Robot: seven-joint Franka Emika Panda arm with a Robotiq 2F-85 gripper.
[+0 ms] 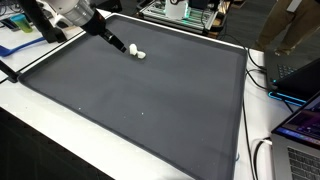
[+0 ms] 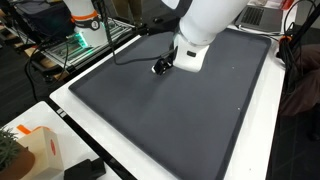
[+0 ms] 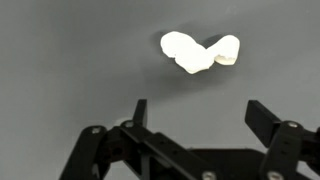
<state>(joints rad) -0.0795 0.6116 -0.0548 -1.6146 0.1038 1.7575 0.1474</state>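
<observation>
The gripper (image 3: 197, 110) hangs with its jaws spread wide, gripping nothing. The small white lump (image 3: 198, 52) lies just ahead of its fingertips, untouched, on the dark grey mat (image 1: 150, 115). The mat's raised edge runs close beside the lump, and a broad stretch of mat spreads in front of the gripper.

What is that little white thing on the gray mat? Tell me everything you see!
The little white thing is a lumpy blob, bright white, with a bigger knobbly part and a smaller rounded end that looks slightly cream. It glares too much to tell what it is made of. It lies on the dark gray mat, near an edge. Only the mat touches it; the open gripper hovers close, not touching.
</observation>
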